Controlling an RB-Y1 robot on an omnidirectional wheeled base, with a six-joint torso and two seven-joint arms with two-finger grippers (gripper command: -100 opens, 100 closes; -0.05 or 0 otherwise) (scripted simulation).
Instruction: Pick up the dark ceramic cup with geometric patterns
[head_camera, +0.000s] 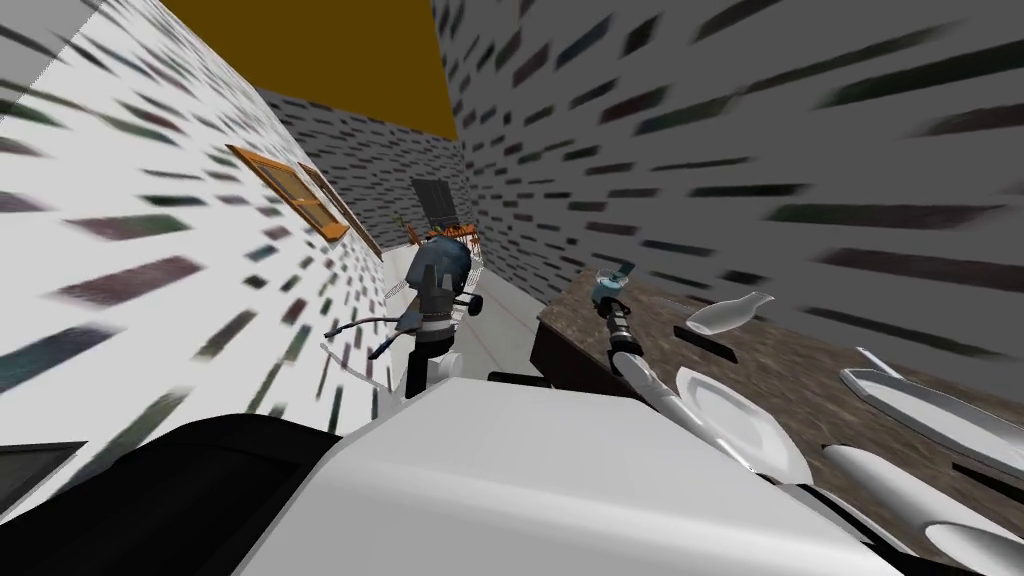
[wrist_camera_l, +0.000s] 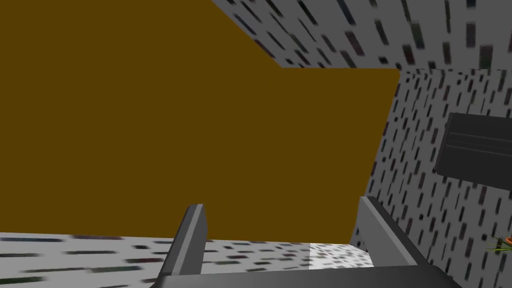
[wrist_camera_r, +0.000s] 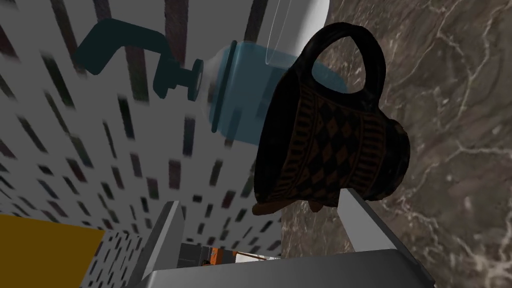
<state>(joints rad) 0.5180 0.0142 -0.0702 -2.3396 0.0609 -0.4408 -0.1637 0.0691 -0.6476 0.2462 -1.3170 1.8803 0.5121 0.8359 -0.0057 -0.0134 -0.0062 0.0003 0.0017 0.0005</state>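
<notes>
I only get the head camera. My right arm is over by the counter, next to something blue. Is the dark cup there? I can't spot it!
Observer: Yes. The right wrist view shows the dark cup, with diamond patterns and a looped handle. It stands on the brown marbled counter, just past the right gripper.
Operator: Yay! Did I grab it already?
Observer: Not yet. The fingers are open and nothing is pressed between them.
Operator: So what's the blue thing?
Observer: It's a blue pump bottle, standing right behind the cup.
</notes>
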